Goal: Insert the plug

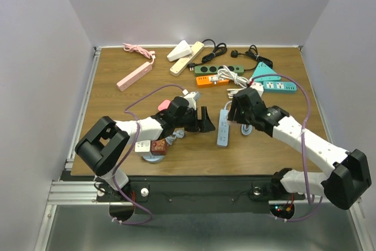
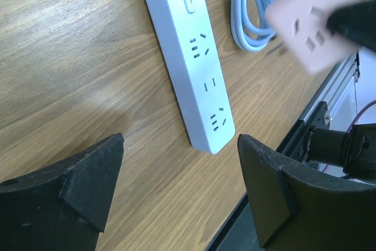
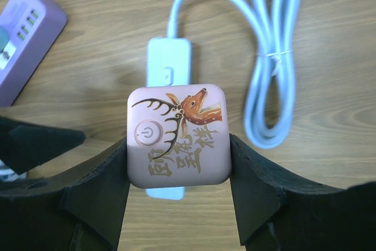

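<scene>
The right tool (image 3: 179, 166) was clamped on a pink square deer-printed plug (image 3: 178, 136), a pale blue plastic power strip (image 2: 202, 69) beneath it. The left tool (image 2: 181, 145) gaped apart over the strip's end, near the edge of the wooden worktop (image 2: 76, 57).

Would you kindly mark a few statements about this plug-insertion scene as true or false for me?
1. The right end effector grips a pink plug with a deer drawing. True.
2. The left end effector is shut on the strip. False: it is open and empty, and the strip lies on the table ahead of it.
3. The plug is seated in the strip. False: it is held in the air, apart from the strip.
4. The strip's cable lies coiled beside it. True.
</scene>
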Controlling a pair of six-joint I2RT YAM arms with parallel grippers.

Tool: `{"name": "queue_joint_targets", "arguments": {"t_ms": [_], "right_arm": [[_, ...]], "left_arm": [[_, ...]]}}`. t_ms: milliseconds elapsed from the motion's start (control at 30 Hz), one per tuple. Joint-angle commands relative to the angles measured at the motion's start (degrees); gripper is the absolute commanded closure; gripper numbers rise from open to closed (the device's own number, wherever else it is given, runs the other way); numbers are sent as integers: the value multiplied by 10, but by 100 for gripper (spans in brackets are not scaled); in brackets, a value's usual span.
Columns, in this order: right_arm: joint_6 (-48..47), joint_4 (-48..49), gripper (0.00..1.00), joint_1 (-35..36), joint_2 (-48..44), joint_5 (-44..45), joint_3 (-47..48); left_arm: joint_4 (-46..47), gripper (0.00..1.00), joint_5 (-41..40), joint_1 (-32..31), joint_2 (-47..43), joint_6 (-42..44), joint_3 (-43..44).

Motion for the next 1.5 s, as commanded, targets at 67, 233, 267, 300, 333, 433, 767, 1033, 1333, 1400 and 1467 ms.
{"name": "queue_joint_targets", "arguments": {"t_ms": [67, 233, 267, 300, 333, 433, 767, 1033, 1333, 1400, 1467], "right_arm": [[85, 77, 100, 94, -28, 129, -30], [91, 110, 100, 120, -40, 180, -52], [89, 114, 100, 123, -40, 184, -57], [87, 120, 100, 123, -41, 191, -58], [85, 127, 100, 123, -43, 196, -61], [74, 153, 100, 124, -48, 200, -77], [48, 223, 99, 124, -8, 191, -107], [29, 268, 100, 124, 14, 189, -123], [34, 290, 100, 124, 22, 173, -149], [34, 297, 100, 124, 23, 171, -153], [33, 299, 100, 124, 26, 170, -156]], "left_arm": [[39, 12, -28, -17, 4, -15, 3], [47, 14, -44, -33, 27, -18, 13], [47, 14, -44, -34, 34, -18, 16], [46, 14, -47, -37, 45, -22, 16], [46, 15, -50, -41, 50, -24, 18], [47, 17, -58, -48, 69, -31, 24], [52, 21, -70, -64, 106, -52, 41], [17, 48, -79, -67, 134, -63, 54], [1, 53, -90, -73, 139, -61, 60], [-1, 57, -88, -76, 140, -61, 61], [-1, 59, -87, -76, 141, -60, 62]]}}
